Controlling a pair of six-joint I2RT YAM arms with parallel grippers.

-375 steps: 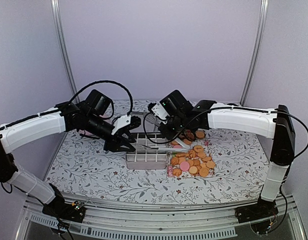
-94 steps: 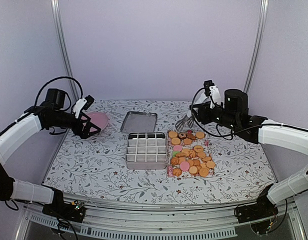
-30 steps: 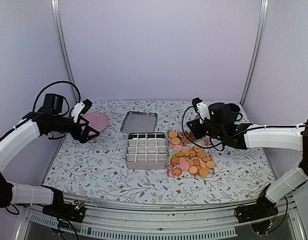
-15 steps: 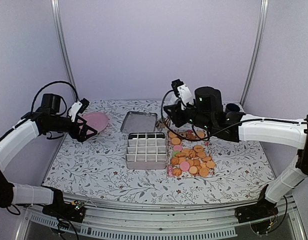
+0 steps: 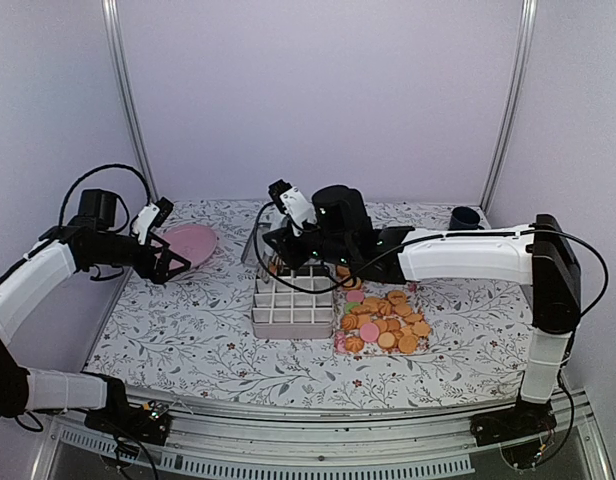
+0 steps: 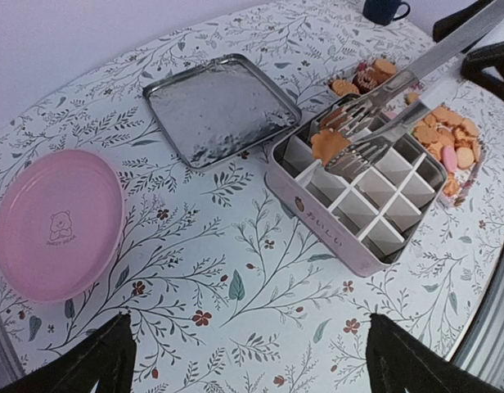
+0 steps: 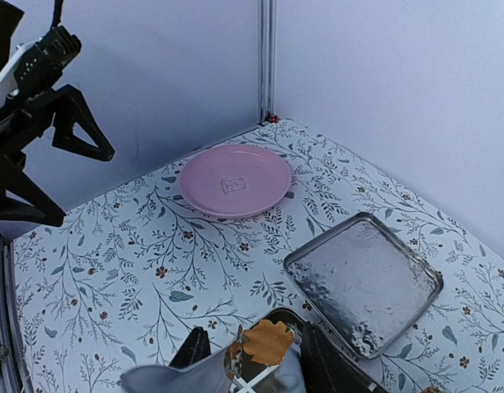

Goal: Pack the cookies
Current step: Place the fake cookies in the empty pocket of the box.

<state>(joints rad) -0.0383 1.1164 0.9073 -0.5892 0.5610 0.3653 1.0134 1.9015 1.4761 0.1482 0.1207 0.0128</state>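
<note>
Seen from above, the right claw (image 5: 280, 260) reaches over the far left corner of the divided box (image 5: 293, 302). The heap of cookies (image 5: 383, 322) lies on the worktop (image 5: 188, 330) just right of the box. The left claw (image 5: 173, 262) hangs well to the left of the box.

The left wrist camera shows its own fingers (image 6: 88, 364) spread wide, with nothing between them. It also shows the fork-like tips of the right claw pinching one golden cookie (image 6: 328, 146) above a corner compartment of the box.

In the right wrist view this cookie sits between the tips, and the silver lid (image 7: 364, 282) lies beyond the box.

I think the placing step is in hand. The next move calls for lowering the cookie into that compartment, clear of the dividers, and then loosening the pinch.
</note>
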